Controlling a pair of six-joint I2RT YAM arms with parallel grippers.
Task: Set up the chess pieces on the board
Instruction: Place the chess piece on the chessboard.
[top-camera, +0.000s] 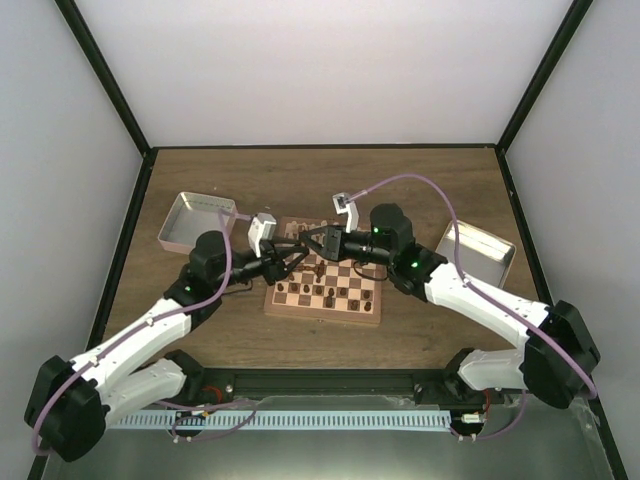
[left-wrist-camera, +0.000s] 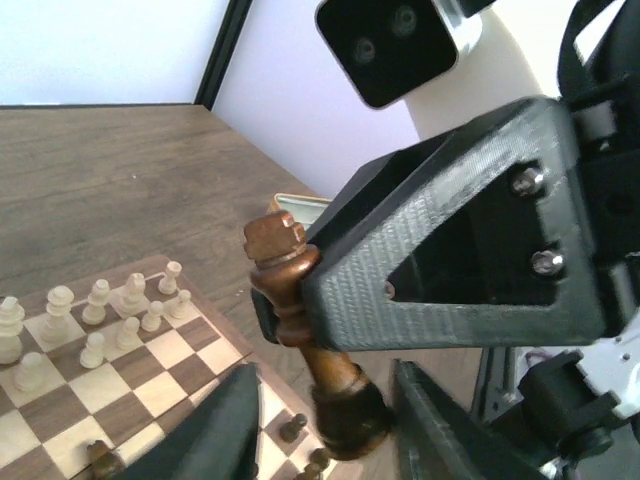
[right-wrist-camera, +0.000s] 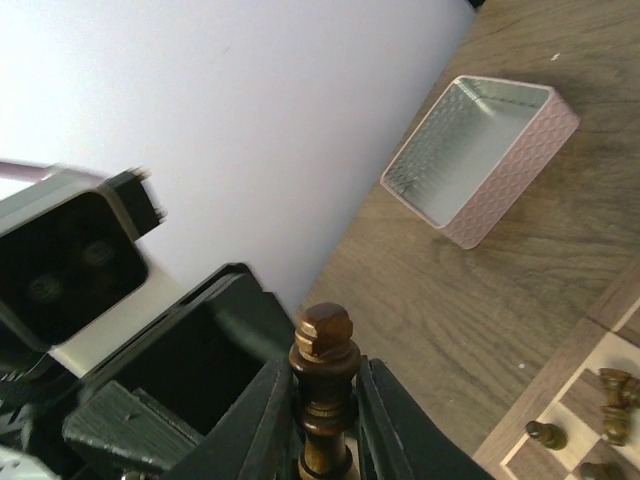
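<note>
Looking down on the board in the middle of the table, with both arms reaching in from 8 and 4 o'clock and meeting over its 11 o'clock corner. Seeing a tall dark piece with a knobby, cross-ish top, up above the squares right between the two.

Right gripper: clamped on it with a narrow gap, fingers hugging the stem from both sides just under the crown. Piece upright in the right wrist view.

Left gripper: fingers set apart and flanking the fat base of that same piece, which looks tilted in that view with its head toward 11 o'clock. Sliver of board showing between one finger and the base, other finger right against it or nearly. Can't tell about a real grip there, so not calling it.

Plenty standing on the squares too:
- cream men bunched at 9 o'clock from the held one in the left wrist view
- a couple of dark pawns at 4 o'clock in the right wrist view
- small pieces along the board's 6 o'clock rows from above, too tiny to sort by colour

Also two shallow metal trays: pink-sided tray at 10 o'clock from the board, other tray at 3 o'clock, both well apart from it.
</note>
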